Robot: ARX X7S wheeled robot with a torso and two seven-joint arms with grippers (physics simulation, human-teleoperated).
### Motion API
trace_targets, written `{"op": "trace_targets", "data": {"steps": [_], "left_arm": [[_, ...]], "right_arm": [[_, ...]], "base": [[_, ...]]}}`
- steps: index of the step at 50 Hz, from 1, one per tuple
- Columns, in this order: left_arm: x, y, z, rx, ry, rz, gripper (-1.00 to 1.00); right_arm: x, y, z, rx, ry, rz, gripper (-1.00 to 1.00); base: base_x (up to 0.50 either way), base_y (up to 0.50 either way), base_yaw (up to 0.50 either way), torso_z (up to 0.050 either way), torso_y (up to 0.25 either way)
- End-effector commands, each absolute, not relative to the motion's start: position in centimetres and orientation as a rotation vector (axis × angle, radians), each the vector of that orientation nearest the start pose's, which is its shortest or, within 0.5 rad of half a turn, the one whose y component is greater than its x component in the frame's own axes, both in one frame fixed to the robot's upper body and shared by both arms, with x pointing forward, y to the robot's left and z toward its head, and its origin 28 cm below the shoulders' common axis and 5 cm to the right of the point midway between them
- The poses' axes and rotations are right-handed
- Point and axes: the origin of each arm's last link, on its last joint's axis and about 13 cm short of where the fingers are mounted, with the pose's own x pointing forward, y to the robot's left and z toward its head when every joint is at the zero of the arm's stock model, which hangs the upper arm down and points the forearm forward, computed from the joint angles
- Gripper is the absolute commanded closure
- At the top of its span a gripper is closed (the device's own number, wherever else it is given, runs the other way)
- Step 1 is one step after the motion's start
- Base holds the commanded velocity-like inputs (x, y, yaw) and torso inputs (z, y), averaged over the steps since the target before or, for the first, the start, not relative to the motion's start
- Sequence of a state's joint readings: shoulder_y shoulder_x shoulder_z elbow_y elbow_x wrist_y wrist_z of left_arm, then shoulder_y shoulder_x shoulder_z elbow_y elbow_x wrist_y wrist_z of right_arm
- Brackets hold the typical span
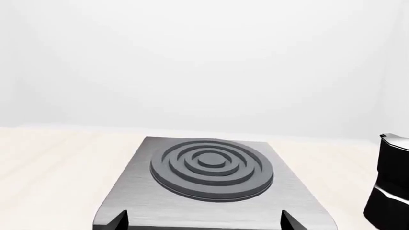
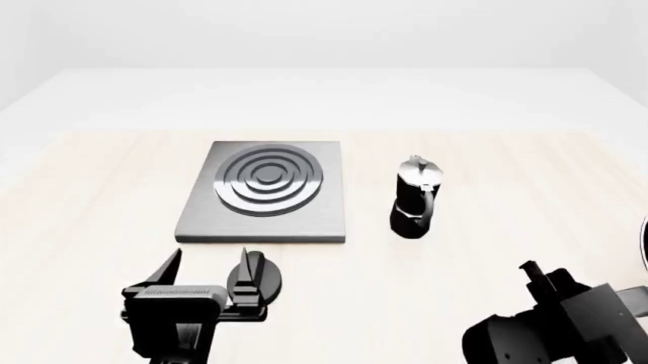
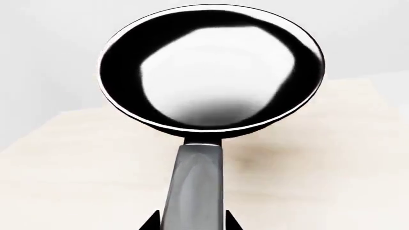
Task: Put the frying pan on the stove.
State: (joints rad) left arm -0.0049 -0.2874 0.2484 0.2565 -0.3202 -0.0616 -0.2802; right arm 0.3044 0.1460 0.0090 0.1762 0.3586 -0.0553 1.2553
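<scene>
Right hand [image 3: 190, 224] clamped on one frying pan [image 3: 211, 67] handle, left hand [image 2: 208, 267] apart, one stove [image 2: 265, 189].

Head camera looks down over the desk [image 2: 91, 182]; left wrist camera faces the stove [image 1: 211, 165] close, shared with head; right wrist camera hugs the frying pan [image 3: 211, 67]

Frying pan [image 3: 211, 72]: round, glossy black, mirror-bright inside, long handle; raised above the worktop. Stove [image 2: 265, 191]: square brushed-grey plate, dark concentric ring burner, flat on worktop left of centre, unoccupied.
</scene>
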Motion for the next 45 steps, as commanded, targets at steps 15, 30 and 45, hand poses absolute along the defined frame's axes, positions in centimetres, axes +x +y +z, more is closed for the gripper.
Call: {"op": "trace_targets", "data": {"steps": [15,30,45], "left_arm": [[20.3,21.0,5.9,-0.062,-0.109,-0.030,-1.00],[20.2,20.8,5.8,-0.055,-0.105,-0.034,-1.00],[20.2,20.7,5.7,-0.049,-0.104,-0.036,-1.00]], "right_arm": [[27.0,-12.7,9.5,0.263,-0.309,-0.994,1.00],[25.4,-12.0,11.5,0.240,-0.438,-0.769,1.00],[24.7,-11.0,12.0,0.178,-0.484,-0.537,1.00]], "base": [[0.00,0.00,0.00,0.000,0.001],[0.00,0.00,0.00,0.000,0.001],[0.00,0.00,0.00,0.000,0.001]]}}
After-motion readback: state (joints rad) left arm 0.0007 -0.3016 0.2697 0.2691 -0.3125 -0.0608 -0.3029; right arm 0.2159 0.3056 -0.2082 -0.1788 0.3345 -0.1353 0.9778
